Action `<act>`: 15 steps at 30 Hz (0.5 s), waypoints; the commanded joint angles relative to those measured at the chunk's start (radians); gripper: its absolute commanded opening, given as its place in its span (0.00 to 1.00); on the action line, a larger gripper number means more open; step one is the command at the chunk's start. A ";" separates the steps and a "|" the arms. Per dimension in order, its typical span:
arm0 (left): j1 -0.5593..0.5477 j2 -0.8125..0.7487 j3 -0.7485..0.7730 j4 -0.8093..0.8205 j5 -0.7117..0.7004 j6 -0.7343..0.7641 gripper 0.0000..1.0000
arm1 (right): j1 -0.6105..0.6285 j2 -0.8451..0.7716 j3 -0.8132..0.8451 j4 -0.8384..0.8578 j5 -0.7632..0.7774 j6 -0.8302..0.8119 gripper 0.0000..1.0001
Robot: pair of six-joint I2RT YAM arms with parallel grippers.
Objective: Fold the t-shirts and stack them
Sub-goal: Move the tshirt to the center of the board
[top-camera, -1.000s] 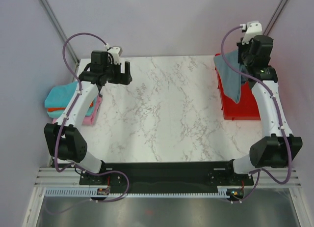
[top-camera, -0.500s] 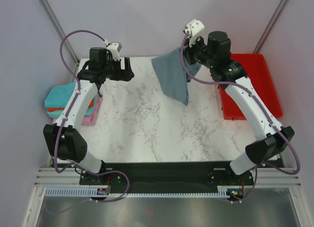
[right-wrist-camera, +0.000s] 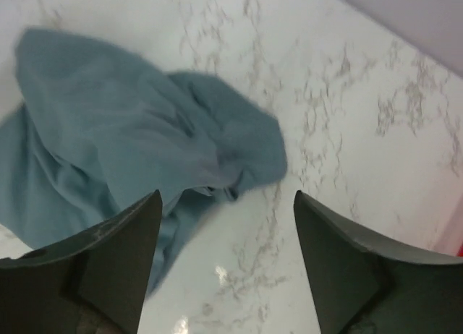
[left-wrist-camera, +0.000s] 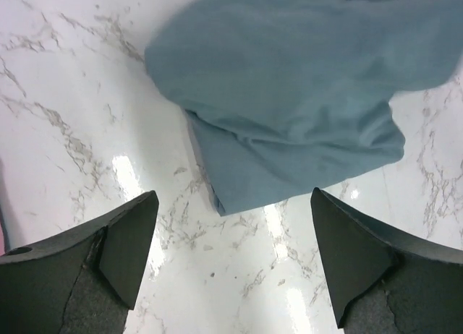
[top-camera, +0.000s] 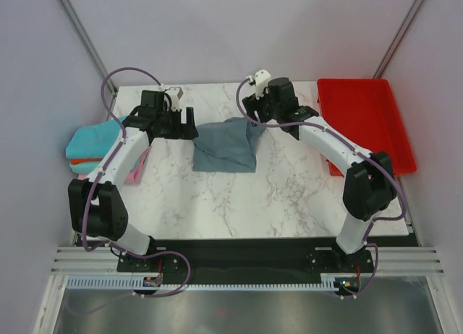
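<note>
The slate grey-blue shirt (top-camera: 226, 146) is being shown lying in a crumpled heap on the marble desk (top-camera: 239, 204), in its far middle part, between the two arms. The left pincer (top-camera: 187, 123) is being held just beside the shirt's left edge. It is released, its jaws being spread wide with nothing gripped. In the left wrist view, a lower corner of the cloth is being seen reaching about level with the fingertips (left-wrist-camera: 137, 218), apart from both.

The right pincer (top-camera: 257, 114) is being held over the shirt's far right corner, likewise released and gripping nothing. In its wrist view the bunched cloth is being partly covered by one finger, and whether it is being touched cannot be told.

At the desk's left edge, the folded teal shirt (top-camera: 90, 140) is being carried on top of the orange shirt (top-camera: 82, 162) and the pink shirt (top-camera: 134, 172), partly behind the left arm. The red tray (top-camera: 365, 124) is being shown at the far right, well apart from the grey-blue shirt.
</note>
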 commanded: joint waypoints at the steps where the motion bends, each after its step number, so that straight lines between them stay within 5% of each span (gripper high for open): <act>1: -0.005 -0.059 -0.041 0.009 0.038 -0.034 0.94 | -0.008 -0.016 -0.053 0.054 0.149 -0.008 0.84; 7: -0.003 -0.093 -0.045 -0.003 -0.042 -0.027 0.96 | 0.038 -0.046 -0.094 0.033 -0.112 -0.066 0.82; 15: 0.012 -0.107 -0.065 -0.003 -0.069 -0.010 0.95 | 0.061 0.329 0.180 0.011 -0.140 0.041 0.80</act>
